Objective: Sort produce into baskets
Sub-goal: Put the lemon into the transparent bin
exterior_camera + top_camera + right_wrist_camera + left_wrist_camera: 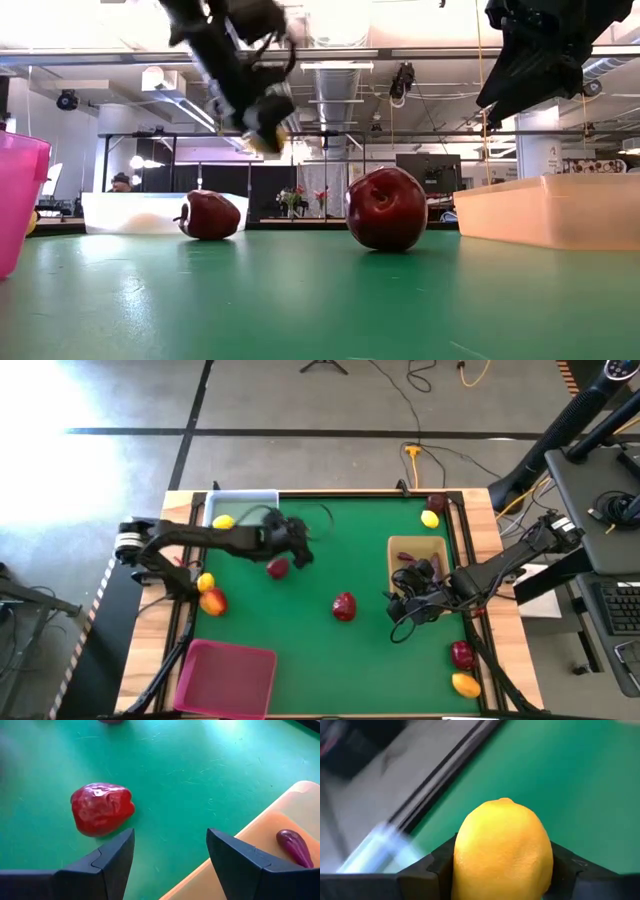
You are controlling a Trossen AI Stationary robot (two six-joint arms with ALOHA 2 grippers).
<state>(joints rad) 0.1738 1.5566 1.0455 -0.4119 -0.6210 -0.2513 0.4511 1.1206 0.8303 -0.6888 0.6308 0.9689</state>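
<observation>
The left pincer (502,870) gripped a yellow lemon (502,850) above the green desk (330,650), near the clear bin (245,498). The right pincer (170,855) hung partly open beside the tan tray (300,795), which held a purple piece (295,845), with 1 red fruit (102,807) lying nearby.

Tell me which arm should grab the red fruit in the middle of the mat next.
Right. Its hand is open and empty beside the red fruit; the left hand already holds a lemon.
</observation>
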